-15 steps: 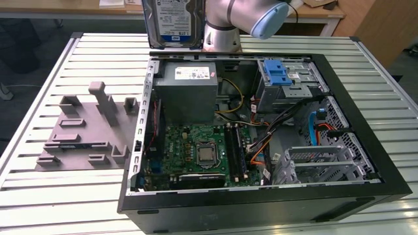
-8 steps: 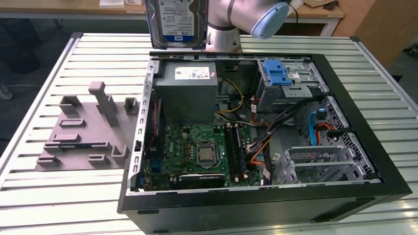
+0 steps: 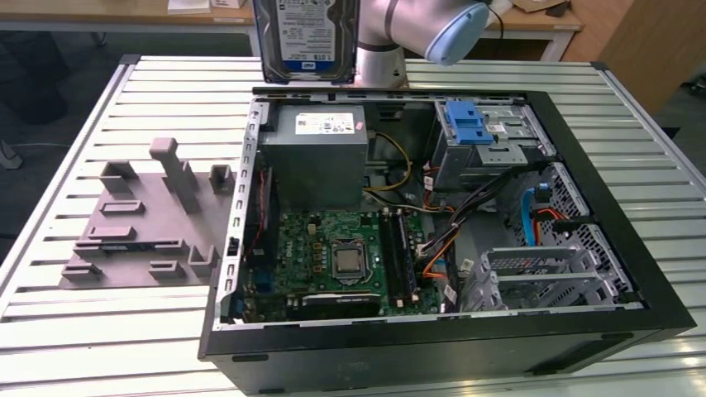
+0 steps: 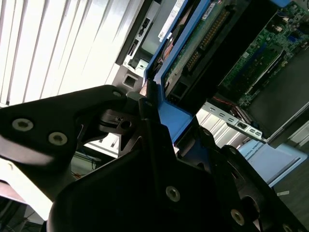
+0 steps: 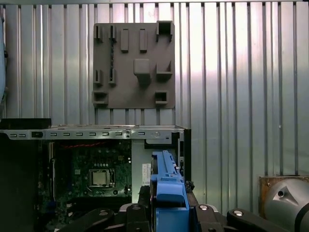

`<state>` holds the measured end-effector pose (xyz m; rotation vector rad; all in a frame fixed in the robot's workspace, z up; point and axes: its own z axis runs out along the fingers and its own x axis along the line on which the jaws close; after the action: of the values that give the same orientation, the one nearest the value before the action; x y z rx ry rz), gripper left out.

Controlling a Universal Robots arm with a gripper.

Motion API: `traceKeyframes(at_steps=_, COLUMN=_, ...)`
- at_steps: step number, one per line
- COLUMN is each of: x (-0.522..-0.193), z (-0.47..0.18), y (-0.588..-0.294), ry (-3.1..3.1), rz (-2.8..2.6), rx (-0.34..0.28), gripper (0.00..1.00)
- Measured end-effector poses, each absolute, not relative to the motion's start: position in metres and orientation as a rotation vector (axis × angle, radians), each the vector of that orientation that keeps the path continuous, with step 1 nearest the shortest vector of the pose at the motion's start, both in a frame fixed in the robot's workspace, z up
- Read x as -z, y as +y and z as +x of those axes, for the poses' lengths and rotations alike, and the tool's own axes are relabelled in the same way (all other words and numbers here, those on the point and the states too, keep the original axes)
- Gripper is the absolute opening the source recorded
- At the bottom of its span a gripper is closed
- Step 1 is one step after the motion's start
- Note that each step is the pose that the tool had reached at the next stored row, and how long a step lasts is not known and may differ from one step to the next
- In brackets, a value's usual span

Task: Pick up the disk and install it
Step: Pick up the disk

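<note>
The disk point(image 3: 304, 37) hangs upright in the air above the far edge of the open computer case point(image 3: 596, 322), its white-and-blue label facing the exterior camera. Both wrist views show the disk's blue bracket point(image 4: 170, 112) point(image 5: 166, 191) edge-on, clamped between the black fingers point(image 4: 96, 113) of my gripper point(image 4: 147, 104) point(image 5: 166, 215), which is shut on it. The disk's underside with its circuit board point(image 4: 203, 46) also shows in the second wrist view. The arm point(image 3: 425, 29) rises just behind the disk.
Inside the case are a grey power supply box point(image 3: 320, 153), the green motherboard point(image 3: 342, 256), a drive cage with a blue latch point(image 3: 469, 124) and loose cables. A grey fixture plate point(image 3: 138, 223) point(image 5: 133, 65) lies on the slatted metal table point(image 3: 111, 347) at the exterior view's left.
</note>
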<state>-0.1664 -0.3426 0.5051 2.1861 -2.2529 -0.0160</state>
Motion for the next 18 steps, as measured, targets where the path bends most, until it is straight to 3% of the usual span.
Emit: traceKeyframes(at_steps=18, x=-0.505, z=-0.156, y=-0.357, ry=-2.253, rz=2.186, rx=0.016, gripper=0.36)
